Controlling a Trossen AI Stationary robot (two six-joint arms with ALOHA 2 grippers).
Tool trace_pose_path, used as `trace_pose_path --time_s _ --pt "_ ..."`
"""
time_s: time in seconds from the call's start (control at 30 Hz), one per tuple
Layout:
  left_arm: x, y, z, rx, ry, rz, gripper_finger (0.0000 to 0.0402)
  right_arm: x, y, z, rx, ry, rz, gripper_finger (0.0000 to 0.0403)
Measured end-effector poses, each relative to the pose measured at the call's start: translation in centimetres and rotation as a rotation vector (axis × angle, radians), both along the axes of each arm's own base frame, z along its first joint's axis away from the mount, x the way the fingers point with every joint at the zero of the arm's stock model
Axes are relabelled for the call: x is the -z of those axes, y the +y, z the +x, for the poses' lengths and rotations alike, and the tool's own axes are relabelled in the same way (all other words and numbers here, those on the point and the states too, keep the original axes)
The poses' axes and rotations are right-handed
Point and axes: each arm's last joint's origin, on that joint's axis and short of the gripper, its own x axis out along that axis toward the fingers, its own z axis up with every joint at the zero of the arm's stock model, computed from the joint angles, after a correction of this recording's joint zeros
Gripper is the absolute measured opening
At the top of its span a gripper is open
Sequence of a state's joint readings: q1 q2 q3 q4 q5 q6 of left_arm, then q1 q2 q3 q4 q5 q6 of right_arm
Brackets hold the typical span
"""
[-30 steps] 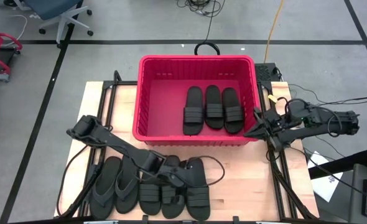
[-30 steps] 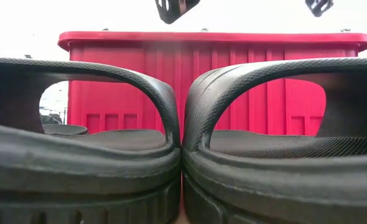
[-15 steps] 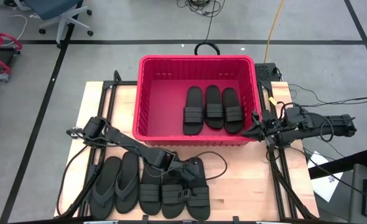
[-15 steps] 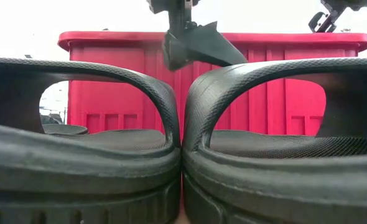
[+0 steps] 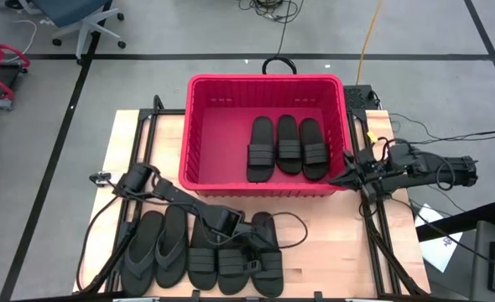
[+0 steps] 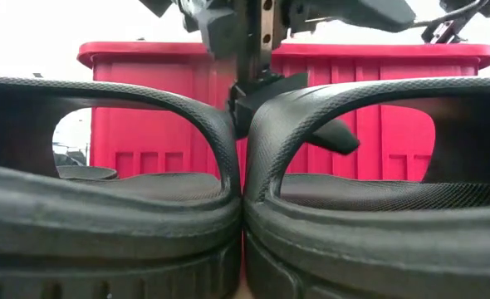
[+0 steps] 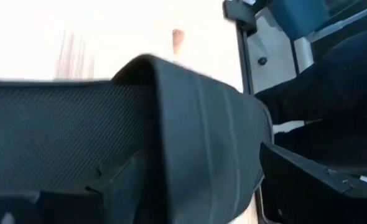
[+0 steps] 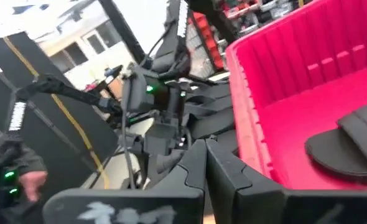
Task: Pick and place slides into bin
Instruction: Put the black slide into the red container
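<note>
Three black slides lie side by side on the floor of the red bin. Five more lie in a row at the table's near edge: two flip-flops on the left and three band slides. My left gripper is open and low over the rightmost band slide. In the low view one finger stands outside that slide's band and the other finger reaches under it. My right gripper is shut and hangs beside the bin's near right corner. My left gripper slants down from the table's left and far side, its open fingers standing on either side of the band at the band's left end. One finger is under the band. Whether either finger touches the band, I cannot tell. The slide lies flat on the table.
The bin fills the table's far middle, and its near wall rises just behind the row of slides. Black frame rails run along the table's left and right sides. Bare wood lies to the right of the row.
My left gripper has come down from above the row of slides toward the table's near edge. It has rolled a little as it sank, so that one finger now reaches under the rightmost slide's band. The slides have not moved.
</note>
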State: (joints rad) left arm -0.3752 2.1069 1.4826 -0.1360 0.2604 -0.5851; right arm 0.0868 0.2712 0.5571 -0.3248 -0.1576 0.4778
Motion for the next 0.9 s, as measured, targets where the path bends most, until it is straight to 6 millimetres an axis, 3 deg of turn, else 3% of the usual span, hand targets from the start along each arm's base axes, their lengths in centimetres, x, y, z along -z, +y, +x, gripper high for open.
trace_pose_path --time_s 0.1,0.17,0.27,0.4,0.47,0.73,0.9 --pt "0.1 0.0 0.0 0.012 -0.012 0.017 0.0301 0.0 0.0 -0.2 -0.003 -0.007 0.001 0.0" --pt "0.1 0.1 0.1 0.027 -0.035 0.05 0.0273 -0.1 0.0 -0.2 -0.003 -0.011 0.001 0.0" --pt "0.1 0.1 0.1 0.038 -0.049 0.065 0.0196 -0.1 0.0 -0.2 -0.003 -0.01 0.0 0.0" --pt "0.1 0.1 0.1 0.044 -0.05 0.061 0.0057 -0.1 0.0 -0.2 -0.004 -0.013 -0.011 0.0" --pt "0.0 0.2 0.2 0.057 -0.053 0.045 0.0018 -0.1 0.0 -0.2 -0.004 -0.015 -0.018 0.0" --pt "-1.1 -0.2 0.2 0.132 -0.093 -0.024 0.0006 -0.1 0.0 -0.2 -0.006 -0.021 -0.042 0.0" --pt "-5.3 -0.9 -0.5 0.249 -0.201 -0.081 0.0004 -0.1 0.0 -0.2 -0.006 -0.022 -0.042 0.0"
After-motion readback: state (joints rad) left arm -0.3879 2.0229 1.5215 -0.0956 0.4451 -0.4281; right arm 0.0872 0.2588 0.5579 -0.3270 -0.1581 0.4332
